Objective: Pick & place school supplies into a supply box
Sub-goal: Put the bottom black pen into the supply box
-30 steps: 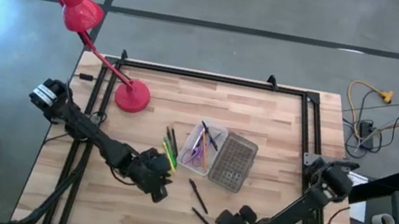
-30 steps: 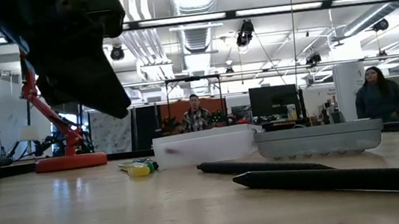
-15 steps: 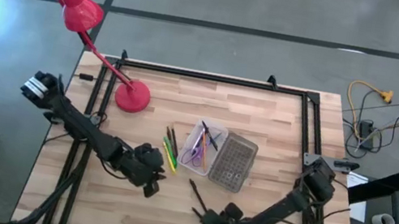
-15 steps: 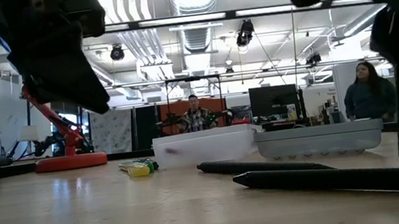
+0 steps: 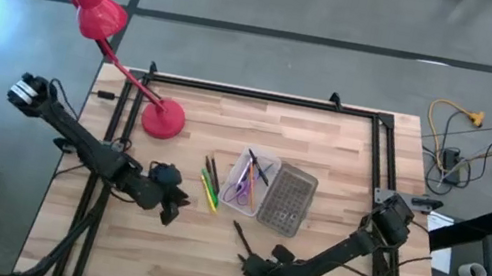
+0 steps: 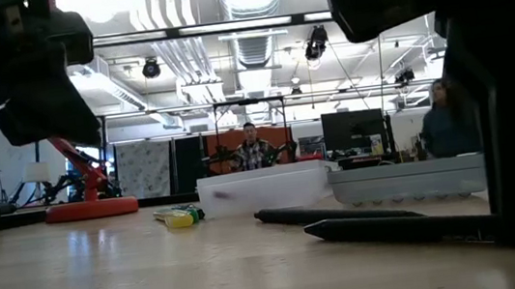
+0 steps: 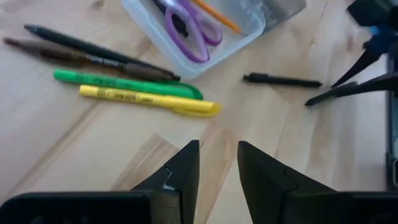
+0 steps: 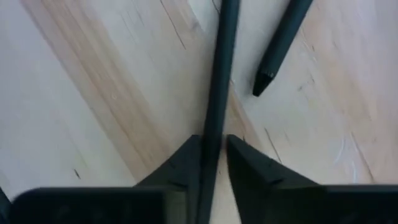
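The right gripper [image 8: 213,163] sits low at the near edge of the tabletop [image 5: 341,175], and the black pen [image 8: 219,93] runs straight out from between its fingers [image 8: 177,168], its long axis in line with the gripper's reach. The fingers stand narrow on either side of the shaft, apparently touching it, so I judge the pen gripped or all but gripped. A second black pen [image 8: 281,43] lies just beside it, angled away. The supply box [image 5: 250,178], open with scissors [image 7: 186,28] inside, lies toward 12 o'clock from this gripper, its lid [image 5: 287,199] alongside. The left gripper [image 7: 217,165], fingers slightly parted and empty, waits at 9 o'clock of the box, nearer the green pen [image 7: 127,85] and yellow pen [image 7: 149,99].
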Tool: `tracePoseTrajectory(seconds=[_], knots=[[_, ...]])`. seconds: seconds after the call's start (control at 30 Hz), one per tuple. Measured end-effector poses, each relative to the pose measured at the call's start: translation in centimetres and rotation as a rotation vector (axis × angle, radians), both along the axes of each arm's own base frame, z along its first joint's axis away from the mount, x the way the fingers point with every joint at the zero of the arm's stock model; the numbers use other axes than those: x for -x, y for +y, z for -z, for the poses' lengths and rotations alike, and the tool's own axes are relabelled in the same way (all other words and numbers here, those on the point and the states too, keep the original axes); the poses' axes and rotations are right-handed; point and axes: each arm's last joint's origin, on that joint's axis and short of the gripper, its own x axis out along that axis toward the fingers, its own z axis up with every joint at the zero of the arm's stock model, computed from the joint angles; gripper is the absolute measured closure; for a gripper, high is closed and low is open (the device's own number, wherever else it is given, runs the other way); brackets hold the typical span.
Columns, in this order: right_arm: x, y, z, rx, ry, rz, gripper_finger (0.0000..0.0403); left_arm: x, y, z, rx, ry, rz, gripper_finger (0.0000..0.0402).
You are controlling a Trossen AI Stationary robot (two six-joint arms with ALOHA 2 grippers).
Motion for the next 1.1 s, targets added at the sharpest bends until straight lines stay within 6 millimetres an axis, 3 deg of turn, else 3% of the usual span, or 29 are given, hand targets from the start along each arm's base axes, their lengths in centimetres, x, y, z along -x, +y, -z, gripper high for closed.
tracePoseTrajectory(seconds=[0.13,0.27,0.47,0.6,0.83,1.1], knots=[[-0.6,-0.9,-0.3,-0.056,0.037,0.001,0.0383,0.3,0.3,-0.2,-0.019,-0.024,-0.029,0.0309],[-0.9,-1.4,-1.2,-0.101,0.045,-0.062,0.0385,0.2,0.2,0.0,-0.027,-0.02,-0.034,0.0309],[-1.1,-2.9,-4.0,-0.119,-0.03,-0.065,0.0388,0.1,0.2,0.3,-0.04,-0.004,-0.027,0.0309],[-1.6,-5.7,-7.2,-0.113,-0.131,0.099,0.0388,0.1,0.2,0.3,-0.044,0.0,-0.026,0.0309],[-2.5,-11.9,-9.3,-0.112,-0.29,0.635,0.0389,0.1,0.2,0.3,-0.05,0.004,-0.023,0.0309],[-4.0,-17.8,-6.9,-0.164,-0.458,0.872,0.0389,0.2,0.3,0.4,-0.065,0.011,-0.031,0.0309]])
